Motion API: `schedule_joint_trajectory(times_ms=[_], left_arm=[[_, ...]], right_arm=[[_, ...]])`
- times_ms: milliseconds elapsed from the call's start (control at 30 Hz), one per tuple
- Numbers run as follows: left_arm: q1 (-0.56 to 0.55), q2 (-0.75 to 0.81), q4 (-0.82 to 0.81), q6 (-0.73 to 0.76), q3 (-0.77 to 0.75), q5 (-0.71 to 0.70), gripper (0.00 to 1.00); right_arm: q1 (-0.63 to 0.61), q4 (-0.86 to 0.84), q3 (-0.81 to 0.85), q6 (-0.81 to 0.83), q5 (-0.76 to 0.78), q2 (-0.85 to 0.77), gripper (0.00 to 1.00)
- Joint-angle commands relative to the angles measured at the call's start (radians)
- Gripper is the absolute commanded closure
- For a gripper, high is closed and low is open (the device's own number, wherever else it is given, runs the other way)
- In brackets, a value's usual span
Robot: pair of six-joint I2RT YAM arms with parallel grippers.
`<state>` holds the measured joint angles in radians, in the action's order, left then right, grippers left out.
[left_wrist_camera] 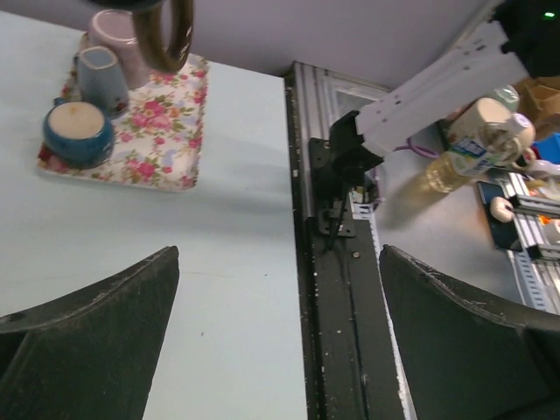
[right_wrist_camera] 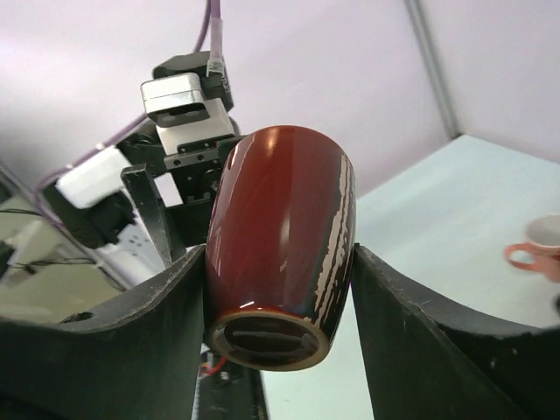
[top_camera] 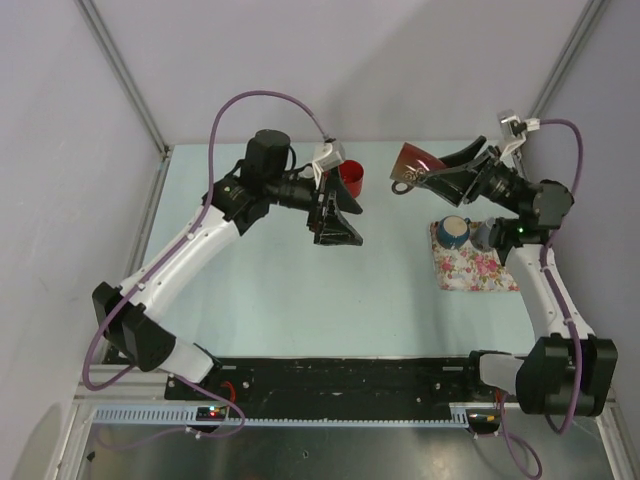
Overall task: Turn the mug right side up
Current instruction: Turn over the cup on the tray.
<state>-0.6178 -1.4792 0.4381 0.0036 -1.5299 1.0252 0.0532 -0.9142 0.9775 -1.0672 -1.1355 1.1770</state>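
The dark red mug point(top_camera: 413, 163) hangs in the air over the far right of the bench point(top_camera: 300, 290), tipped on its side. The right fingers point(right_wrist_camera: 437, 341) are clamped on its body from both sides. Just near of it, a floral mat point(top_camera: 480, 270) carries a blue cup point(top_camera: 452, 231). Further left, the left fingers point(top_camera: 340, 225) are spread wide apart and empty, beside a red cup point(top_camera: 351, 177).

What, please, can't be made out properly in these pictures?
Red cup: top view, partly behind the left wrist camera.
Pink cup: left wrist view, just below the top edge, crossed by the mug handle.
Grey cup: top view, partly under the right arm.
Orange-handled cup: right wrist view, cut by the right edge.
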Motion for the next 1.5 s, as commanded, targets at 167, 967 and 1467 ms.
schedule_joint_trajectory(times_ms=[167, 967, 1467], left_arm=[[-0.033, 0.034, -0.059, -0.046, 0.013, 0.128, 0.01], [-0.078, -0.007, -0.096, -0.125, -0.022, 0.117, 0.29], [-0.074, 0.019, -0.119, -0.144, -0.022, 0.06, 0.57]], right_arm=[[-0.167, -0.429, -0.08, -0.261, 0.136, -0.006, 1.0], [-0.276, -0.545, -0.242, -0.162, 0.238, 0.042, 1.0], [-0.332, -0.532, -0.298, -0.101, 0.235, 0.023, 1.0]])
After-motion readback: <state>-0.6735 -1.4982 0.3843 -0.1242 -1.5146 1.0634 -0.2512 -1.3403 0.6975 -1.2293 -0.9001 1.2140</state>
